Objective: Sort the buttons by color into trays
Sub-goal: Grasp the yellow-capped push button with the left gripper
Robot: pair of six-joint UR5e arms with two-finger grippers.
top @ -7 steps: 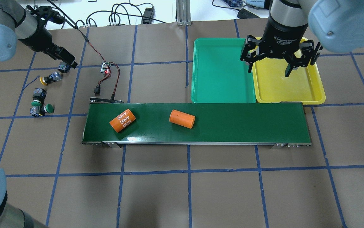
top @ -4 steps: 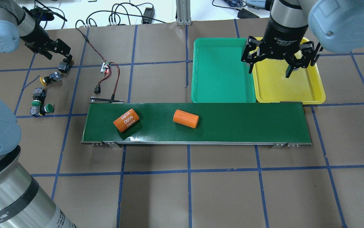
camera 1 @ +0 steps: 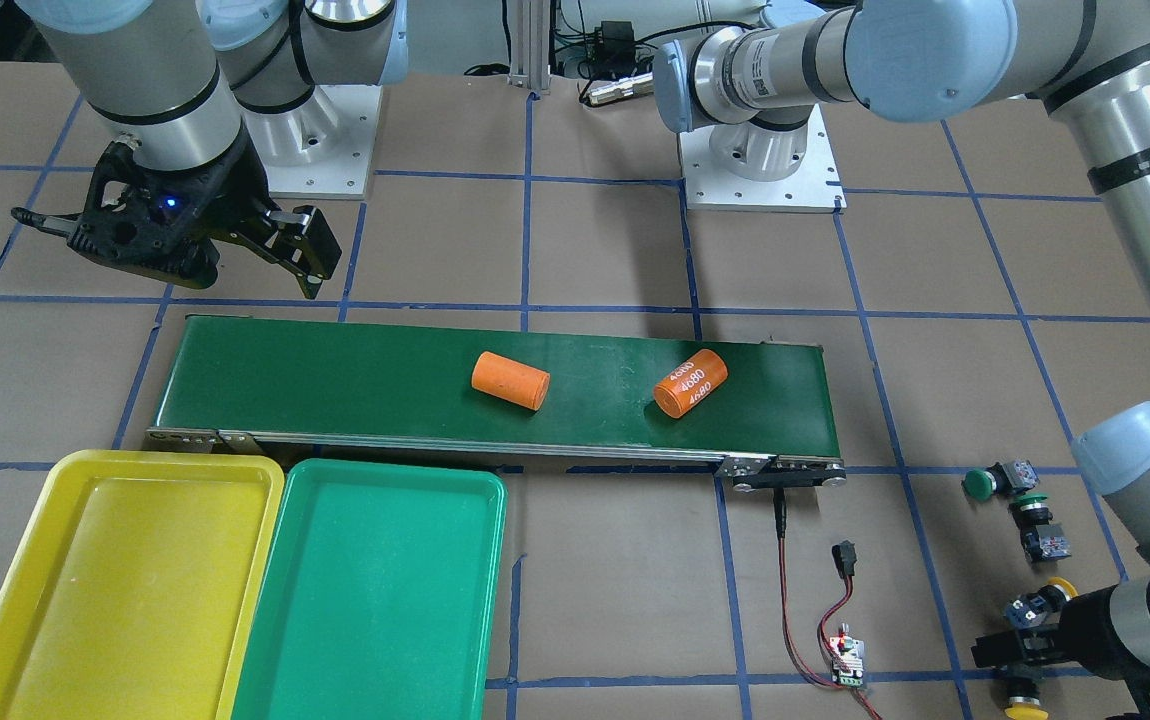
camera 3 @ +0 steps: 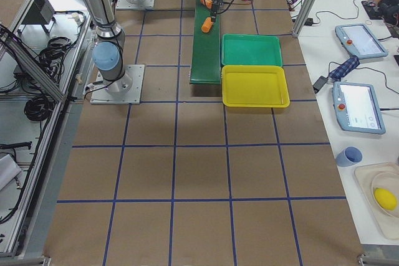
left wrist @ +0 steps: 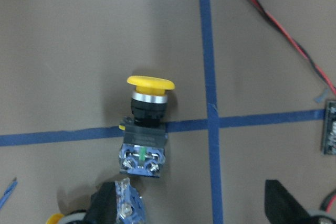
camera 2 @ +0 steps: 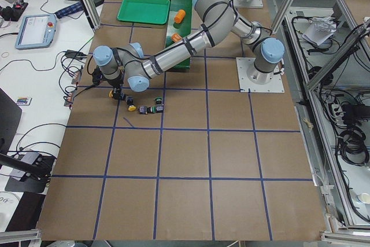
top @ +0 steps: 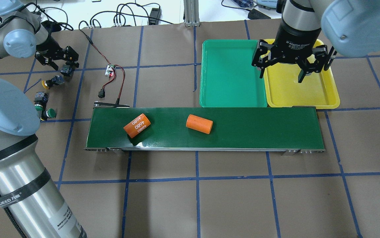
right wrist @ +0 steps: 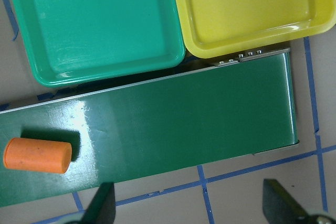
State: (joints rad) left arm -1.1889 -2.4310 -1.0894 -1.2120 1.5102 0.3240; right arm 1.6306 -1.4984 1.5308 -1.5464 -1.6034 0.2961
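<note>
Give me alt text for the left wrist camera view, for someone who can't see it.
A yellow mushroom-cap push button with a black-grey contact block lies on its side across a blue tape line on the brown table cover. The open left gripper shows as dark fingertips at the bottom edge.

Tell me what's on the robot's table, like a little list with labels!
Yellow tray: empty
Green tray: empty
Yellow buttons: two, on the table
Green buttons: two, on the table
Left gripper: open, near a yellow button
Right gripper: open, empty, up in the air
Belt: two orange cylinders
</note>
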